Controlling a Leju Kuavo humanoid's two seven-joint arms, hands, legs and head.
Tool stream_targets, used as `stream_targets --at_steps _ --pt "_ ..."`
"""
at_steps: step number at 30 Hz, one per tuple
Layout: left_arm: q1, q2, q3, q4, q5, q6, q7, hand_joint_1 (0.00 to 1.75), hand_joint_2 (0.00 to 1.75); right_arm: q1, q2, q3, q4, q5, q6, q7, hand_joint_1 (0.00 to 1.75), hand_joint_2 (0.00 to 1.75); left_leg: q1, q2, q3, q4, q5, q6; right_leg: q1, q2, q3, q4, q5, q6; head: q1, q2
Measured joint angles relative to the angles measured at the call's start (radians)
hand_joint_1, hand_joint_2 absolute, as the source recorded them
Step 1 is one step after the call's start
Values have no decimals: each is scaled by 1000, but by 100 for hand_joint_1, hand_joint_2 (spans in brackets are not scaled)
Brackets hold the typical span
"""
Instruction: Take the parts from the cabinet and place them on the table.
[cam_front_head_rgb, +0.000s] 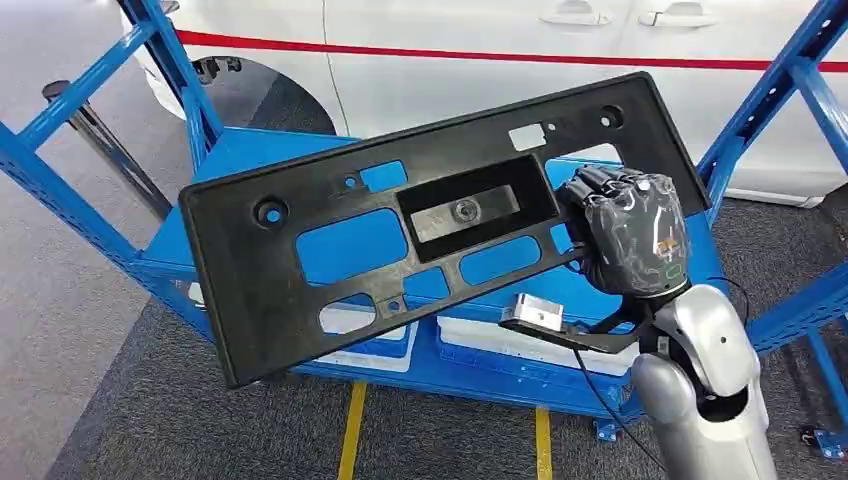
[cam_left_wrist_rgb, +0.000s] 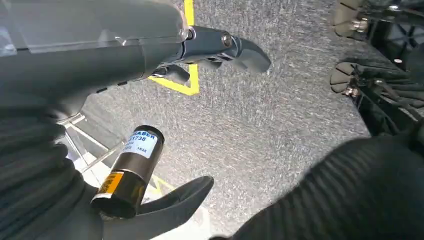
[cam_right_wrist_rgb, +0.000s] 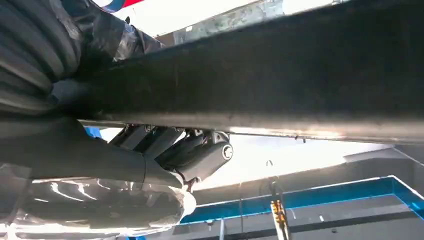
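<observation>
**Big black part held by one end**

Head view: the right hand (cam_front_head_rgb: 634, 232) grips the black part (cam_front_head_rgb: 400, 215) at one end. The part hangs tilted in the air above the blue rack (cam_front_head_rgb: 250, 150), with a white car (cam_front_head_rgb: 450, 30) behind. I think the long free end could sag, twist out of the hand, or bump a rack post.

Left wrist view: the left hand (cam_left_wrist_rgb: 200, 50) hangs over the grey floor (cam_left_wrist_rgb: 280, 120), fingers apart, holding nothing.

Right wrist view: the right hand's fingers (cam_right_wrist_rgb: 195, 152) wrap the part's edge (cam_right_wrist_rgb: 280, 85).
</observation>
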Motion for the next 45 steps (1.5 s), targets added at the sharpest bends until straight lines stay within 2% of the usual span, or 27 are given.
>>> stream_targets --at_steps 2,3,5,6,9,11,12,14,16,18,20,21,22,23,26,27,28,30,31,33,35,36,37,38,41,42,45 --pt "0 0 0 0 -2 0 0 0 175 7 -4 11 4 -2 2 -3 175 175 9 0 0 39 5 -8 -2 0 -17 5 11 4 0 0" --pt "0 2 0 0 -2 0 0 0 175 11 -5 15 5 2 1 -6 175 175 12 0 31 -8 38 -11 -4 0 -26 9 15 8 0 0" --pt "0 5 0 0 -6 -6 -2 0 175 13 -11 32 6 31 -13 -11 175 175 16 0 139 -185 116 -13 -10 3 -42 17 24 17 0 0" --pt "-2 7 0 0 -7 -10 -2 0 175 16 -15 45 8 39 -25 -11 175 175 18 -5 175 -261 100 -15 -11 3 -46 19 30 25 0 0" --pt "-1 9 0 0 -13 -12 -2 0 175 25 -26 85 13 38 -45 -10 175 175 4 -12 166 -265 118 1 -9 7 -48 9 55 48 1 0" --pt "-2 13 0 2 -15 -11 -2 0 175 27 -36 96 15 31 -43 -6 175 175 10 -9 148 -279 144 23 -10 10 -52 1 71 64 2 0" --pt "-4 13 0 2 -16 -11 -2 0 175 28 -44 99 16 28 -43 -2 175 175 11 -2 140 -278 157 30 -12 8 -66 16 35 65 1 0" --pt "-3 15 1 2 -16 -11 -2 0 175 28 -49 105 20 25 -42 2 175 175 6 1 110 -278 180 46 -8 7 -93 126 -100 66 2 0" --pt "-5 15 1 2 -18 -11 -2 0 175 29 -55 111 23 17 -42 2 175 175 -2 4 81 -275 202 52 -5 7 -116 267 -169 66 2 0" --pt "-6 16 1 2 -27 -11 -3 0 175 30 -59 114 28 3 -42 3 175 175 -9 5 49 -265 219 53 1 7 -86 290 -123 59 2 0" --pt "-6 17 1 2 -42 -9 -3 0 175 30 -61 114 29 -6 -42 3 175 175 -15 5 21 -254 231 52 12 7 22 158 -56 41 2 0" --pt "-7 18 1 2 -48 -9 -3 0 175 29 -62 114 29 -10 -42 2 175 175 -17 5 15 -249 238 52 19 7 85 69 -60 28 2 0" --pt "-8 18 1 2 -54 -9 -3 0 175 27 -63 114 29 -14 -42 2 175 175 -23 4 8 -246 243 47 24 3 129 -8 -96 16 2 0" --pt "-8 20 1 2 -59 -10 -4 0 175 27 -63 114 29 -17 -42 1 175 175 -20 5 8 -248 253 42 25 1 138 -28 -98 17 1 0" --pt "-8 25 1 2 -69 -12 -4 0 175 27 -64 114 31 -19 -41 1 175 175 -21 5 5 -257 280 26 24 2 117 -39 -71 1 3 0" --pt "-10 34 1 5 -70 -12 -4 0 175 26 -64 115 33 -18 -40 1 175 175 -19 -3 -2 -249 260 21 15 -9 110 -49 -52 -3 2 0" --pt "-10 34 1 5 -74 -15 -4 0 175 26 -64 115 35 -18 -39 0 175 175 -17 -4 -20 -215 204 14 13 -6 94 -54 -37 -13 2 0" --pt "-11 39 1 5 -77 -16 -4 0 175 26 -64 116 38 -18 -37 -1 175 175 -4 -4 -52 -88 83 -3 10 -7 63 -51 -12 -14 0 0" --pt "-13 42 1 5 -78 -19 -4 0 175 25 -64 116 39 -18 -34 -1 175 175 3 -4 -61 -24 53 -10 10 -7 47 -49 0 -13 0 0" --pt "-18 48 1 5 -80 -22 -3 0 175 24 -64 117 45 -18 -26 -2 175 175 13 -4 -49 37 86 -22 7 -9 13 -37 20 -6 0 0" --pt "-20 54 1 5 -84 -23 -4 0 175 22 -64 119 48 -19 -23 -2 175 175 22 -4 37 -55 167 -32 0 -10 -27 -19 37 4 0 0" --pt "-21 55 1 5 -86 -24 -4 0 175 19 -64 120 48 -19 -23 -2 175 175 26 -4 106 -143 176 -36 -2 -9 -43 -7 44 11 0 0" --pt "-24 55 1 4 -87 -24 -4 0 175 16 -64 121 48 -20 -21 -2 175 175 28 -8 165 -234 128 -40 -1 -9 -53 2 48 19 -2 0" --pt "-26 57 1 4 -87 -24 -4 0 175 10 -64 121 48 -21 -19 0 175 175 18 -15 192 -287 111 -25 0 -6 -57 10 55 26 1 0" --pt "-28 60 1 4 -89 -25 -4 0 175 0 -64 126 53 -23 -5 2 175 175 11 -14 170 -274 128 1 -1 -6 -56 -6 86 47 2 0" --pt "-26 61 1 5 -90 -26 -3 0 175 0 -64 127 57 -25 -2 5 175 175 19 -8 156 -281 148 16 -5 -5 -63 -3 82 53 4 0" --pt "-29 65 1 5 -93 -27 -3 0 175 -3 -64 127 66 -31 8 8 175 175 15 0 105 -279 189 37 -6 0 -111 145 -111 55 5 0"
